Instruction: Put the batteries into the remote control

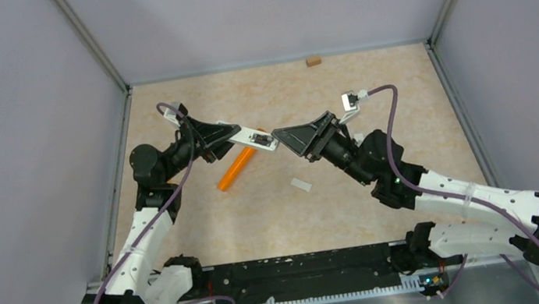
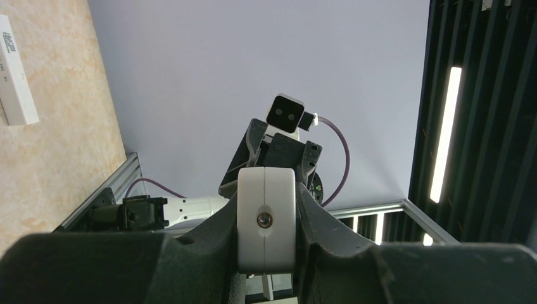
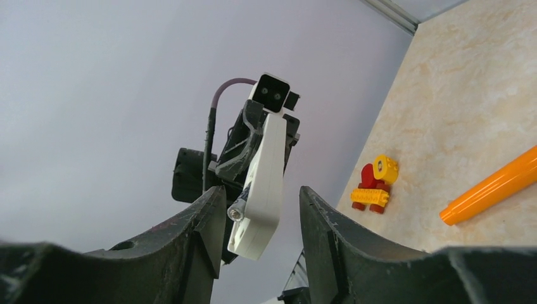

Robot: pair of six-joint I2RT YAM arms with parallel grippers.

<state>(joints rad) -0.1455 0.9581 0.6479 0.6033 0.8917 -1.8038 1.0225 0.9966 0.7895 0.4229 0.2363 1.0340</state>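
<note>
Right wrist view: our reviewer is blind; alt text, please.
A white remote stands between the open jaws of the right gripper, a small battery at its edge. An orange tube lies on the table behind.

The left arm (image 1: 140, 236) and the right arm (image 1: 477, 199) are wearing white shells on their long links, with black housings bulging at the joints. A purple cable (image 3: 218, 95) is trailing up to a white wrist camera (image 3: 273, 92) with a black two-lens face. The right gripper (image 3: 261, 196) is showing straight, tapered black fingers (image 3: 190, 234). A green light (image 1: 397, 180) is glowing on the right arm.
</note>
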